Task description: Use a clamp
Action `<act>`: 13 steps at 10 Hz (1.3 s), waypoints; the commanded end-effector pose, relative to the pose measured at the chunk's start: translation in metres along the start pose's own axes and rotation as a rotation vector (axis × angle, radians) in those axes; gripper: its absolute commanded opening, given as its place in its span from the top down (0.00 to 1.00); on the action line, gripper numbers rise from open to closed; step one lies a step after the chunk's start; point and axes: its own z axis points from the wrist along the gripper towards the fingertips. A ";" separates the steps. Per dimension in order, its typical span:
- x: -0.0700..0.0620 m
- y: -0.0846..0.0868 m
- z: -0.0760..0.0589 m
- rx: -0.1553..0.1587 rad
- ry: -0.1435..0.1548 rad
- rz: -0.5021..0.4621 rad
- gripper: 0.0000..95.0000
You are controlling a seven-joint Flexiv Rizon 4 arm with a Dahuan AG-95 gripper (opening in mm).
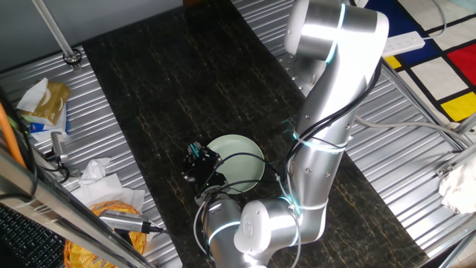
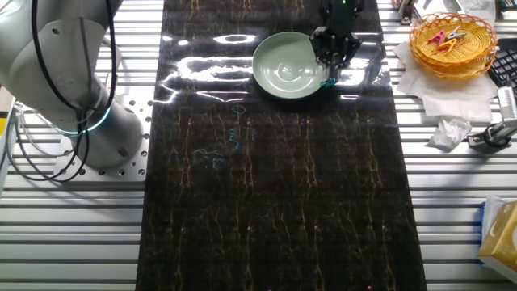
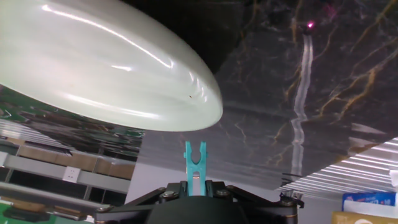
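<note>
In the hand view, the pale green plate (image 3: 106, 68) fills the upper left, its rim curving down toward the middle of the frame. Just below that rim and straight ahead of the gripper (image 3: 194, 184), the little teal clamp (image 3: 194, 163) stands upright, its two prongs pointing away from the hand, its base pinched between the black fingers — the fingers are closed on it. The prongs sit close under the plate's edge; whether they touch it, I cannot tell. Beyond the gripper to the right, the dark marbled table mat (image 3: 323, 93) stretches away with a bright streak of glare.

Over to one fixed view: left of the gripper (image 1: 199, 158) lies clutter on the metal table — crumpled tissue (image 1: 95, 173). The gripper hangs at the plate's (image 1: 242, 167) left edge, a glint of teal at its tip. To the right rises the silver arm (image 1: 327, 112).

In the other fixed view, the arm's base (image 2: 73, 89) is far left, the plate (image 2: 283, 69) sits just left of the gripper (image 2: 331, 61), and well off to the right a wicker basket (image 2: 452, 40) holds coloured clips.
</note>
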 end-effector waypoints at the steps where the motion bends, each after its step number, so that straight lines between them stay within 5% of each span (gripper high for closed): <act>1: -0.010 -0.004 0.011 -0.009 0.002 0.002 1.00; 13: -0.014 -0.007 0.012 -0.024 0.022 0.048 1.00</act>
